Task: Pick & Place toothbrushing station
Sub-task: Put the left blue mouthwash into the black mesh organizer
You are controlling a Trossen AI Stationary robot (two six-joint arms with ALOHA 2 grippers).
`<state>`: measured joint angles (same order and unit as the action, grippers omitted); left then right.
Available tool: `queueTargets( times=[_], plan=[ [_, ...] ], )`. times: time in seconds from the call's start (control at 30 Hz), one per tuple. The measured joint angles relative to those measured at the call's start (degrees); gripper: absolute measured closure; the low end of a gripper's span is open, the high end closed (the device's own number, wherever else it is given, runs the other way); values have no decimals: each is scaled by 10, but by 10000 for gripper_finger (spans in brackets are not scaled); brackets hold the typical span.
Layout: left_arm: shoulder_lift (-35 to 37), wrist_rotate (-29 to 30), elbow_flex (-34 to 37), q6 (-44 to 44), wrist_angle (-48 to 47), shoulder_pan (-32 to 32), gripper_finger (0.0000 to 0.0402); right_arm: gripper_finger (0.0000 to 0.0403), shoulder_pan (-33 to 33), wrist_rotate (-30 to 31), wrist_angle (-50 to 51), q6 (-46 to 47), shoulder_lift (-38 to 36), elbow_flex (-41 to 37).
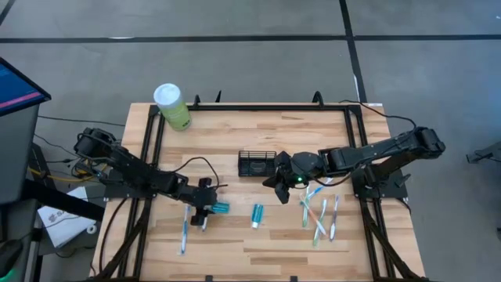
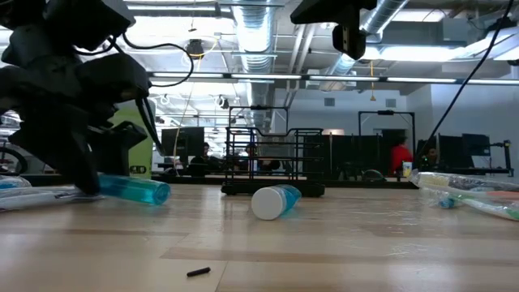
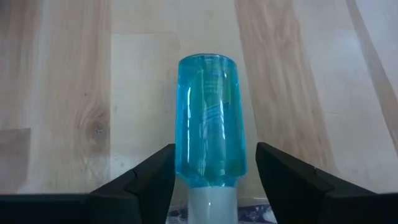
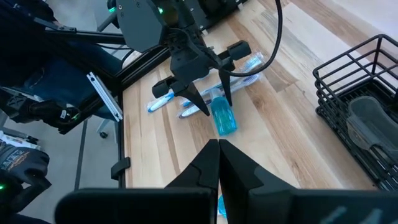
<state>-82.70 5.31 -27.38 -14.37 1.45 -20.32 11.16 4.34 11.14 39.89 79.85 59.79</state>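
Observation:
The toothbrushing station, a black wire-mesh caddy, stands on the table's middle, toward the far side. A clear blue bottle with a white cap lies on its side on the wood. My left gripper is open and low over the bottle's cap end, one finger on each side, slanting down from the table's left. My right gripper hangs shut above the table beside the caddy's right end, holding nothing. My left gripper stands astride the blue bottle near its white cap. One finger lies right at the bottle's side; I cannot tell whether it touches. The other finger stands apart from it. The bottle rests on the table.
A second blue bottle lies near the table's middle. Several toothbrushes lie at the right and two toothbrushes at the left near edge. A green canister with a white lid stands at the far left corner.

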Motion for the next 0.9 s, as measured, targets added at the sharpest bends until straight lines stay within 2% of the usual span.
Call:
queueTargets(
  times=[0.33,0.53,0.7,0.9],
  plan=[
    [0,-2,0,2,1,0,249,403,0,0,0,0,0,0],
    [0,4,0,-12,2,0,244,393,1,-3,2,-13,0,0],
    [0,5,0,-26,16,1,242,332,1,0,2,-15,0,0],
    [0,2,-33,-40,17,2,254,217,1,1,2,-29,0,0]
  ],
)
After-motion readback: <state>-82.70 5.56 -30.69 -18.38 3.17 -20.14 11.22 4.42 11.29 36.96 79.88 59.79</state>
